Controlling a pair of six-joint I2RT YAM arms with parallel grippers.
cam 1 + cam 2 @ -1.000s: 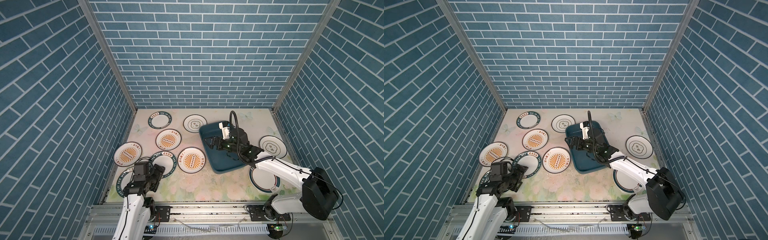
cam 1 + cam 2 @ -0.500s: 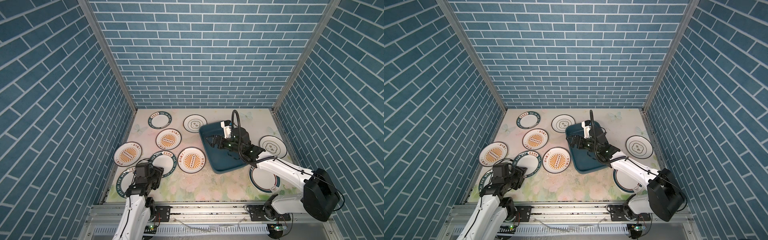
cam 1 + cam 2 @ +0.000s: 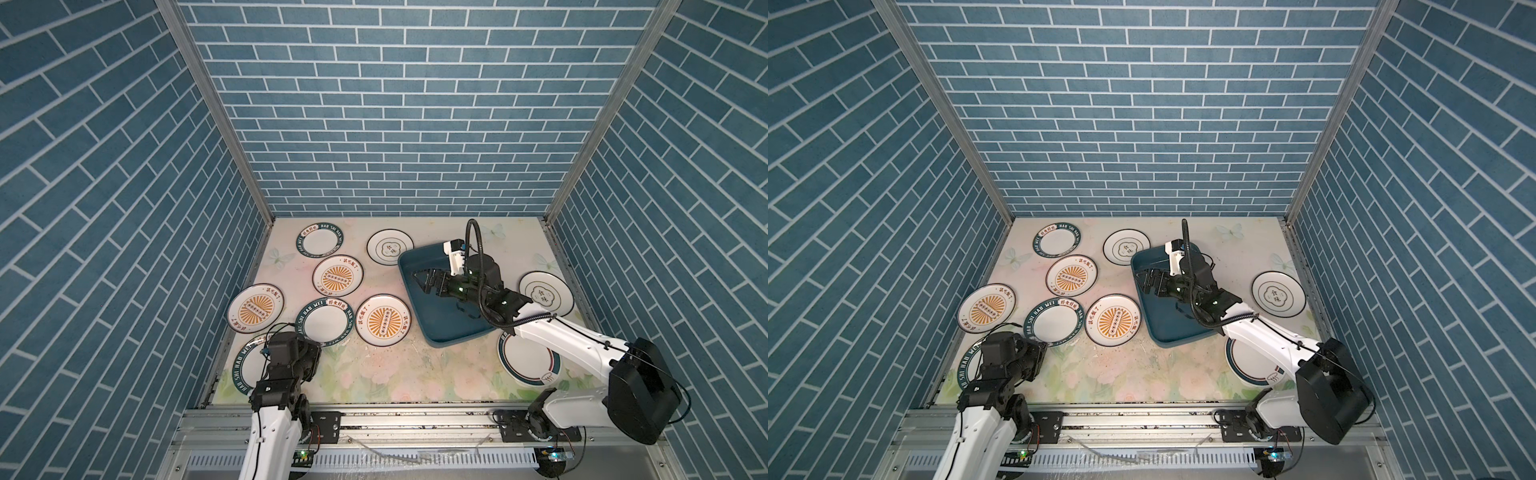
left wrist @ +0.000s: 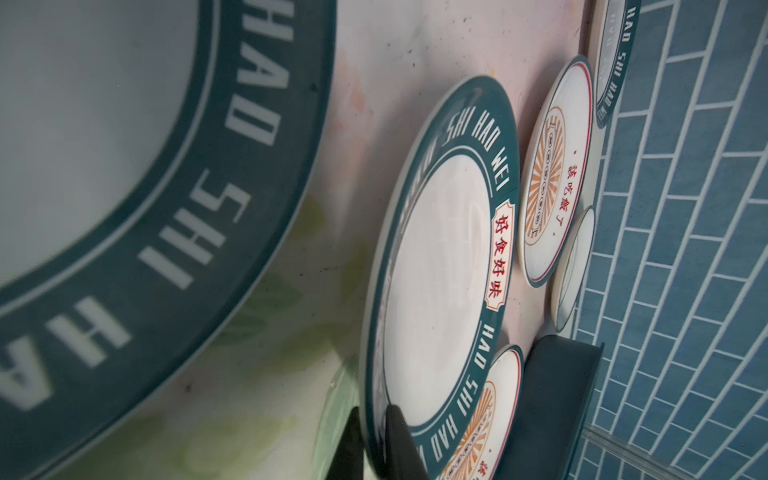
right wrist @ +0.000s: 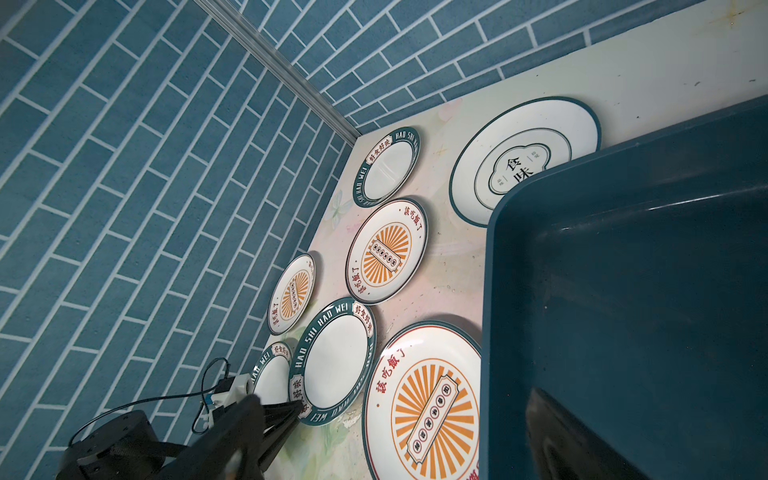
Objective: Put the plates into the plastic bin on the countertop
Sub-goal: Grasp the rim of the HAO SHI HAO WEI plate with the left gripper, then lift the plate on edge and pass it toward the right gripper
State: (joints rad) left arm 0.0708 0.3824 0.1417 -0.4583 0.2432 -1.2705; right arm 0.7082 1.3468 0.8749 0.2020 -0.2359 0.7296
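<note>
Now the left arm has its grip: a teal-rimmed plate [image 3: 327,323] is pinched at its near edge, and the plastic bin [image 3: 442,324] is empty.

That plate sits on the countertop [image 3: 395,374] in the left cluster, and a sunburst plate [image 3: 382,320] lies between it and the bin. No plate in view has reached the bin. The left gripper [image 4: 375,442] is closed on the rim with a finger on each side, likely because a plate lying flat offers no other hold. The left arm is folded low near its base, its wrist over a second lettered plate [image 3: 245,368]. The right gripper [image 3: 424,280] hangs above the bin's far-left corner, jaws wide and holding nothing. The right arm stretches in from the right, perhaps to steady the bin.
</note>
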